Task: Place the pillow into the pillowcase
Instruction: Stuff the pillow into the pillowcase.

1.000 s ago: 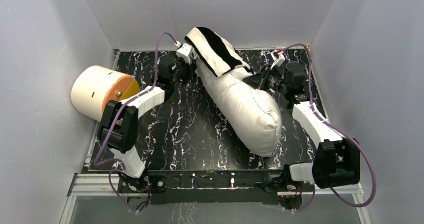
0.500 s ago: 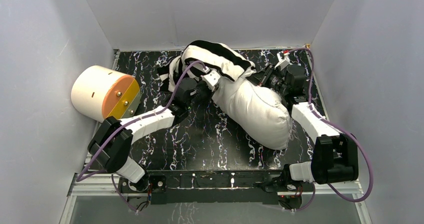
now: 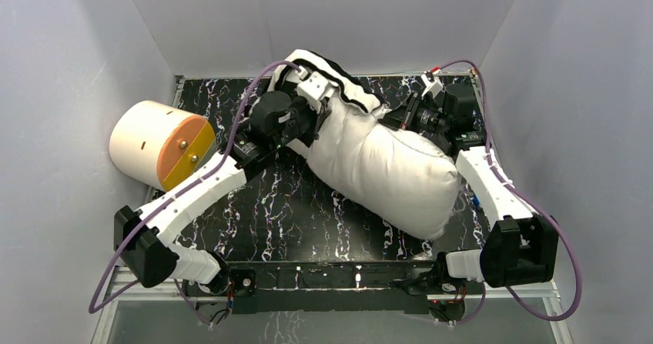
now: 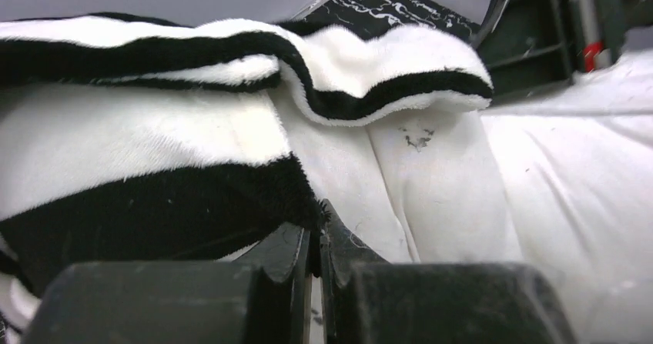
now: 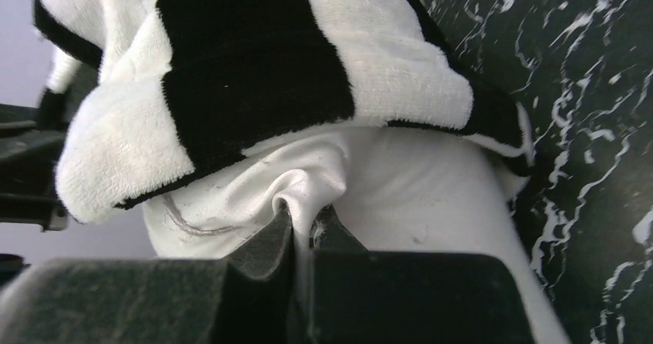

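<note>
Plump white fabric pillow (image 3: 385,175) is lying across the black marbled bench (image 3: 293,205), its 12 o'clock end inside the black-and-white striped pillowcase (image 3: 348,88); left gripper (image 4: 316,240) is pinching the case's edge, likely to pull, while right gripper (image 5: 304,232) is pinching pillow fabric, likely bracing.

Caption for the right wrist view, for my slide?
Right pincer pinches a fold of the white pillow below the bunched striped pillowcase.

Cylinder on a marbled table, walled in.
A cream cylinder (image 3: 146,140) lies on its side at the left edge of the black, white-veined tabletop (image 3: 300,213), orange face toward the middle. Pale walls (image 3: 331,13) stand on three sides, and a metal rail (image 3: 127,281) runs along the near edge.
</note>
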